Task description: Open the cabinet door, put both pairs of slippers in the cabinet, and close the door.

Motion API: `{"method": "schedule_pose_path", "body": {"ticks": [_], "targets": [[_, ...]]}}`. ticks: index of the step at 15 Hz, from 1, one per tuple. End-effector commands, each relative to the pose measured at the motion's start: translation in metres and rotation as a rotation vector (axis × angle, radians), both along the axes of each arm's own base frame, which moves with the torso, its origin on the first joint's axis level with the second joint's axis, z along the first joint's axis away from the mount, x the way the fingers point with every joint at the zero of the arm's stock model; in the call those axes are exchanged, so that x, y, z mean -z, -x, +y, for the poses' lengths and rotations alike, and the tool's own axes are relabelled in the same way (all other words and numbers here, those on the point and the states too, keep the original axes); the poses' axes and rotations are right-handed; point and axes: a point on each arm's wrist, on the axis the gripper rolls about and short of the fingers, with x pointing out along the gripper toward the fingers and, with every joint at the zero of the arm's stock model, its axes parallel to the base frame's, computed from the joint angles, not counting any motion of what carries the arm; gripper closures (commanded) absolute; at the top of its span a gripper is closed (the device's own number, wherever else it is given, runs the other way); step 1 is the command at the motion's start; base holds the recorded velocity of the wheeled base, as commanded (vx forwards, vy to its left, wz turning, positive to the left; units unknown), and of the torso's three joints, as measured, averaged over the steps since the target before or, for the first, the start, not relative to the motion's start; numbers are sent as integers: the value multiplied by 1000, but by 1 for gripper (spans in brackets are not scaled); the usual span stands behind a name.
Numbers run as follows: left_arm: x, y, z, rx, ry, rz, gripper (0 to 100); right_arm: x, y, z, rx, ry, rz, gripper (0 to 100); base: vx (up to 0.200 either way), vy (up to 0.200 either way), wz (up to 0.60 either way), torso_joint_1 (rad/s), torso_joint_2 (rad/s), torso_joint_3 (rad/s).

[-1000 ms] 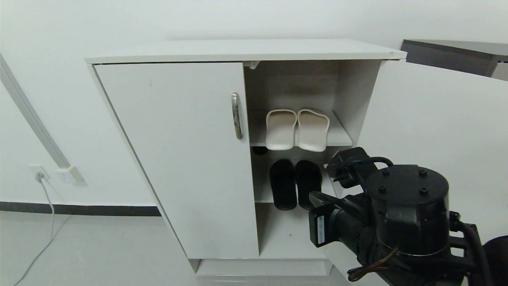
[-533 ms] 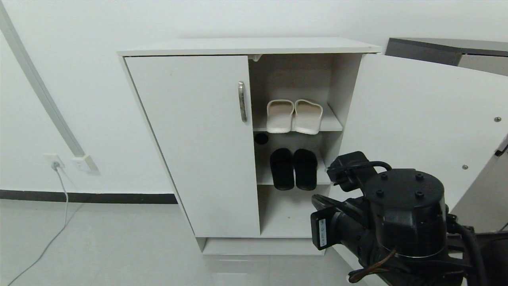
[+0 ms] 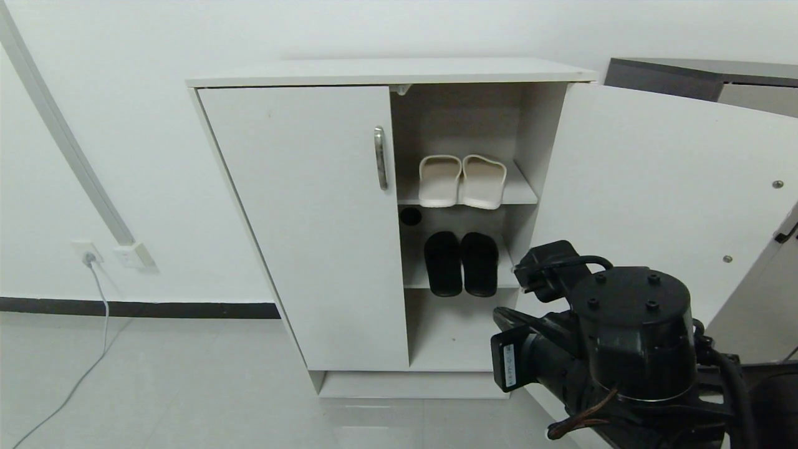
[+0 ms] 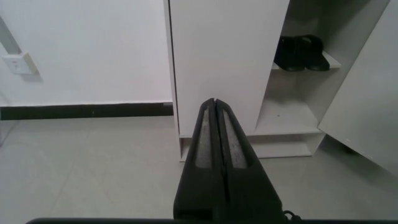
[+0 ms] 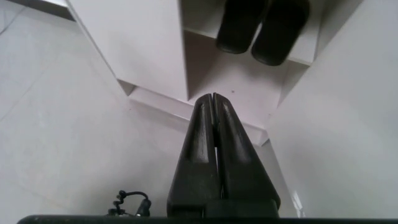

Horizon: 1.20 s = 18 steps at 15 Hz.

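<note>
Both pairs were already inside the cabinet point(image 3: 386, 72): the white slippers point(image 3: 461, 181) lay on the upper shelf point(image 3: 527, 194) and the black slippers point(image 3: 461, 264) on the middle shelf point(image 3: 413, 277), each pair side by side. Only closing remained, because the right door point(image 3: 654, 187) stood wide open. The slippers looked like smooth, soft foam with rounded toes, and the cabinet like flat matt white board. My left hand point(image 4: 213, 102) and right hand point(image 5: 213, 98) were both closed and empty, the right one low before the open side
</note>
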Motion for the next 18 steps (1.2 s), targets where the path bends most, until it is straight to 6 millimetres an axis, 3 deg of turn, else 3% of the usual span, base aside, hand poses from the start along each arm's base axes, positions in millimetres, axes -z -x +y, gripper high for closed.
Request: {"method": "schedule_pose_path", "body": {"ticks": [1, 7, 10, 18], "targets": [[0, 0, 0, 0, 0, 1, 100, 1, 0, 1, 0, 4, 3, 100, 0, 0, 0, 0, 0, 0], [0, 0, 0, 0, 0, 1, 100, 4, -1, 2, -2, 11, 7, 100, 0, 0, 0, 0, -22, -20], [0, 0, 0, 0, 0, 1, 100, 4, -1, 1, -2, 20, 3, 100, 0, 0, 0, 12, -180, -318], [0, 0, 0, 0, 0, 1, 100, 3, -1, 1, -1, 20, 1, 100, 0, 0, 0, 89, -496, -359]]}}
